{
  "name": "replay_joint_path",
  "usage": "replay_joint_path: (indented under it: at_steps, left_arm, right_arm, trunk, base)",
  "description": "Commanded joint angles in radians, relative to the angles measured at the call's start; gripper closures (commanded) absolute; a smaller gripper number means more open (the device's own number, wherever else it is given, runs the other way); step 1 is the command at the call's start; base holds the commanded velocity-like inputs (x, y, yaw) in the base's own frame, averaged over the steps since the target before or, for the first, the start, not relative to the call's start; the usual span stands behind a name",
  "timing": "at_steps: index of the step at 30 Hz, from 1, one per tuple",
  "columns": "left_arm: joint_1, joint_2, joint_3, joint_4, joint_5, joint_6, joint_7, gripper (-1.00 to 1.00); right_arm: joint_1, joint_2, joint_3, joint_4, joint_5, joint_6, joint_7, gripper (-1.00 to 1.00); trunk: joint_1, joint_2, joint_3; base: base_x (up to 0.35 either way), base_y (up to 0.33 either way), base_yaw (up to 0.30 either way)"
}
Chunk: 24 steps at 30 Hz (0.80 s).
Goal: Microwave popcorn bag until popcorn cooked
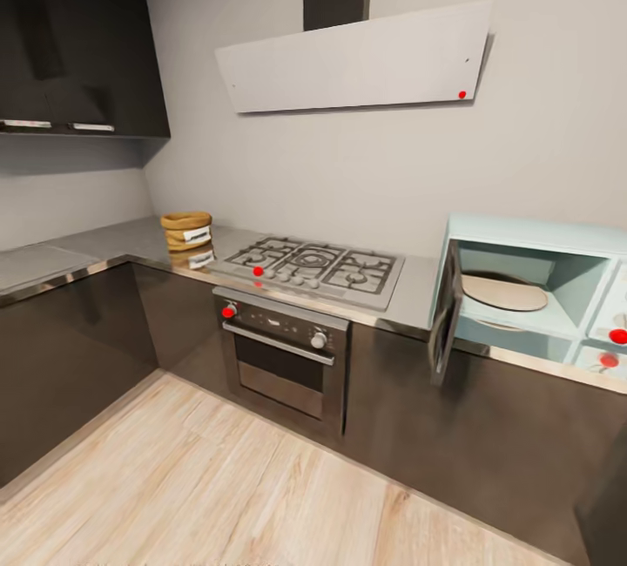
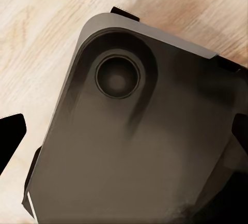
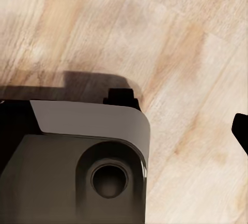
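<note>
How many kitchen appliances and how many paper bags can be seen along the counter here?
Appliances: 4, namely the microwave with its door open, the gas hob, the oven and the hood.
Paper bags: 1, the popcorn bag standing on the countertop left of the hob.
Total: 5

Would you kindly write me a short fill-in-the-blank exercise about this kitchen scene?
1. The microwave door stands ____.
2. The popcorn bag sits on the countertop to the ____ of the gas hob.
3. Below the hob is a black ____ with a white knob.
4. The floor is made of pale ____.

Missing words: open; left; oven; wood
</note>
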Motion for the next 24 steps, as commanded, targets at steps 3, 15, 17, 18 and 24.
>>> replay_joint_path:
  at_steps: [3, 15, 17, 18, 24]
  left_arm:
    - [-0.001, 0.000, 0.000, 0.001, 0.004, -0.002, 0.000, -1.00]
    - [-0.001, 0.000, 0.000, 0.001, 0.002, -0.002, -0.002, -1.00]
    - [-0.001, 0.000, 0.000, 0.001, 0.003, -0.002, -0.002, -1.00]
    - [-0.001, 0.000, 0.000, 0.001, 0.003, -0.002, -0.002, -1.00]
    - [-0.001, 0.000, 0.000, 0.001, 0.003, -0.002, -0.002, -1.00]
  right_arm:
    - [-0.001, 0.001, 0.008, 0.003, -0.009, -0.004, 0.000, -1.00]
    - [-0.001, 0.001, 0.008, 0.003, -0.010, -0.003, -0.001, -1.00]
    - [-0.001, 0.000, 0.008, 0.003, -0.010, -0.003, -0.001, -1.00]
    - [-0.001, 0.001, 0.008, 0.003, -0.010, -0.003, -0.001, -1.00]
    - [-0.001, 0.001, 0.008, 0.003, -0.010, -0.003, -0.001, -1.00]
  trunk:
    - [0.000, -0.001, -0.001]
    - [0.000, -0.001, -0.001]
    - [0.000, -0.001, -0.001]
    - [0.000, -0.001, -0.001]
    - [0.000, -0.001, -0.001]
  base:
    - [0.000, 0.000, 0.270]
    - [0.000, 0.000, 0.270]
    - [0.000, 0.000, 0.270]
    - [0.000, 0.000, 0.270]
    - [0.000, 0.000, 0.270]
